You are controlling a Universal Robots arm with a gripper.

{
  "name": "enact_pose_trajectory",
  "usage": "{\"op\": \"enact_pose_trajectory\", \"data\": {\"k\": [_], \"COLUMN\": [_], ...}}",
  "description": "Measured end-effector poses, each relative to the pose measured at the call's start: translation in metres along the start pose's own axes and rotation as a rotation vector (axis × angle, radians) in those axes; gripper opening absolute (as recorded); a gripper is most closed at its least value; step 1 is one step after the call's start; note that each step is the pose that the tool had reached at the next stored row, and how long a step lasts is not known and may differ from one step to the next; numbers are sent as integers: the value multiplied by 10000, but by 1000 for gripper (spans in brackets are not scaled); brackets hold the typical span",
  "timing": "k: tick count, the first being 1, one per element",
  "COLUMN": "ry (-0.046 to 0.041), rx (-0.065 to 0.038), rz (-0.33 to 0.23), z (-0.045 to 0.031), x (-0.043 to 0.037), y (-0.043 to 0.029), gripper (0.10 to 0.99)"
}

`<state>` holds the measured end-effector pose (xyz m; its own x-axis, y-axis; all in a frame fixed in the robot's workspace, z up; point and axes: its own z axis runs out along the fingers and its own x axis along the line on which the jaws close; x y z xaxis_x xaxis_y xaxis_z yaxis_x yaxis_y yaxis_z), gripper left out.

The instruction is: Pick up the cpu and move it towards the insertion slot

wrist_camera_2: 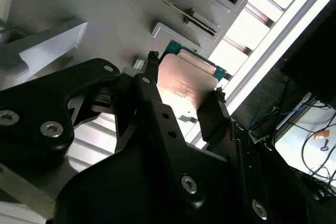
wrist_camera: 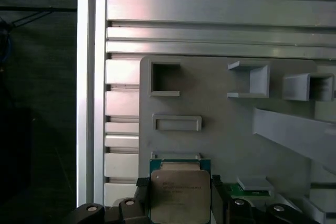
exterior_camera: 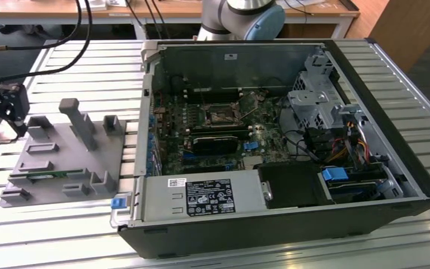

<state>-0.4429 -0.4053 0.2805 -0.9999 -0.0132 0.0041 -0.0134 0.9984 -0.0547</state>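
One step looks done, I judge: the gripper (wrist_camera_2: 185,76) has its jaws set wide apart on two opposite sides of the cpu (wrist_camera: 179,196), with nothing else between them. The cpu is lifted. It is at the edge of the grey plate (wrist_camera: 220,93), on the exterior view's left, well apart from the slot (exterior_camera: 220,116) inside the case (exterior_camera: 237,235). The way to the slot is still to come. The cpu is flat and square, with a silvery top and a green rim.
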Motion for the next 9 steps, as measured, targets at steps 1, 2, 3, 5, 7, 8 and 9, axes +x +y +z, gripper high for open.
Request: {"op": "enact_pose_trajectory", "data": {"k": [1,2,3,5,7,8,9], "ry": [-1,-3,1,0,1,1,0], "rx": [-1,-2,1,0,1,1,1], "rz": [1,0,-1,-1,-1,-1,-1], "z": [-2,-3,-11,-37,-76,-93,-106], "x": [0,0,0,0,0,1,1], "y": [0,0,-1,-2,-4,-5,-6], "gripper": [545,545,545,545,545,545,545]}}
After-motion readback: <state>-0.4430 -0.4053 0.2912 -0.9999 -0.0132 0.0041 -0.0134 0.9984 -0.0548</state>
